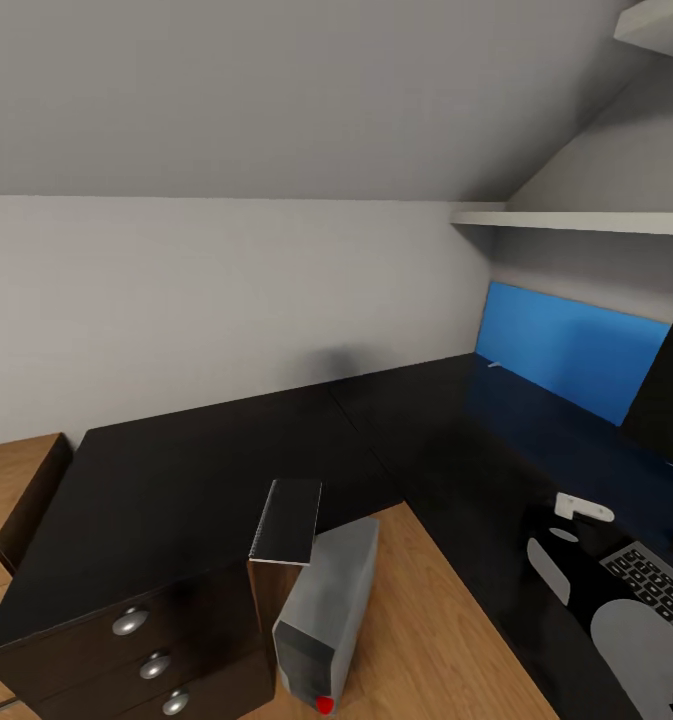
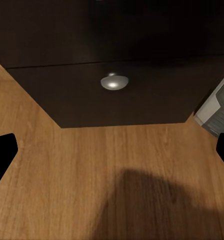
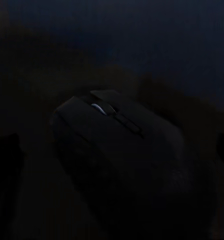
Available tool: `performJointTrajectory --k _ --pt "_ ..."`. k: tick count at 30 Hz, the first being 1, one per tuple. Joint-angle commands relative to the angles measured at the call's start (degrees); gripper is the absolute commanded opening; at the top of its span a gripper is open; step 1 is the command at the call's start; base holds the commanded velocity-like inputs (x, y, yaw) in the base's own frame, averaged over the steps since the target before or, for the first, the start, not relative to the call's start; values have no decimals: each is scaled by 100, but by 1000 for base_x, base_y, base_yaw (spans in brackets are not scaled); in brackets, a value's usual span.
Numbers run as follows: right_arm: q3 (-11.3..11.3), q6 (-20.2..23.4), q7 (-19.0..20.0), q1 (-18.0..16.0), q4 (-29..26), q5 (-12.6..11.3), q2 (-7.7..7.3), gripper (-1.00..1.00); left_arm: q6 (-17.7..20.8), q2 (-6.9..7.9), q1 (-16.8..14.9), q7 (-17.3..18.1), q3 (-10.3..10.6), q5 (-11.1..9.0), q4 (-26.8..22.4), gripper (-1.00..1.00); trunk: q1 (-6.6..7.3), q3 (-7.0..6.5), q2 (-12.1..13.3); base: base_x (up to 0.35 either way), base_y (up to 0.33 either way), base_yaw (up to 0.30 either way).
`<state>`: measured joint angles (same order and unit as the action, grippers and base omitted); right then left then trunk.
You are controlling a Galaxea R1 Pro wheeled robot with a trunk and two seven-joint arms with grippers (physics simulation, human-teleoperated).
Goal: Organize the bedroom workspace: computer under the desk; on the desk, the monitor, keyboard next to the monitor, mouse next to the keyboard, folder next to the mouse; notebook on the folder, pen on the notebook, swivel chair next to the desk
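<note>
**Right gripper over mouse, fingers apart**

Right gripper [image 3: 114,150] hangs above the mouse [image 3: 109,137] on the desk [image 1: 276,450], fingers spread either side, not touching. Left gripper [image 2: 112,155] open over the wood floor [image 2: 67,175] by the desk's drawer unit [image 2: 117,65]. Notebook [image 1: 288,520] overhangs the desk edge above the computer [image 1: 331,610]. Keyboard [image 1: 656,585] and monitor [image 1: 671,385] sit on the desk.

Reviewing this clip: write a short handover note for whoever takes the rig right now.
Left gripper: open, empty, above the floor by the drawers.
Right gripper: open, over the mouse on the desk.
Computer stands on the floor beside the desk. Notebook lies on the desk edge; keyboard and monitor are on the desk.
Left: mouse, folder, notebook, pen, chair.
</note>
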<state>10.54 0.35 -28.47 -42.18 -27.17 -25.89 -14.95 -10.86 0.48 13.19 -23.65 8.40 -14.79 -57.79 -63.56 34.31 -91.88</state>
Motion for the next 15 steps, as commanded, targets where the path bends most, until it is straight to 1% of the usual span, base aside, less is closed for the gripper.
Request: performJointTrajectory --k 1,10,11,12,15 --pt "48 25 -36 -1 -6 -74 -5 100 -30 5 -1 -25 21 -59 -5 100 0 5 -3 0 0 0" --pt "50 5 -36 -1 -90 -75 14 100 -30 5 1 -25 21 -59 -5 100 0 5 -3 0 0 0" --pt "58 -81 -44 -1 -276 -69 17 100 -30 5 0 -25 21 -59 -5 100 0 5 -3 0 0 0" --pt "57 -111 -48 -1 -350 -69 17 100 -30 5 0 -25 21 -59 -5 100 0 5 -3 0 0 0" --pt "54 -204 -79 10 -857 -66 18 100 -30 6 -1 -25 21 -59 -5 100 0 5 -3 0 0 0"
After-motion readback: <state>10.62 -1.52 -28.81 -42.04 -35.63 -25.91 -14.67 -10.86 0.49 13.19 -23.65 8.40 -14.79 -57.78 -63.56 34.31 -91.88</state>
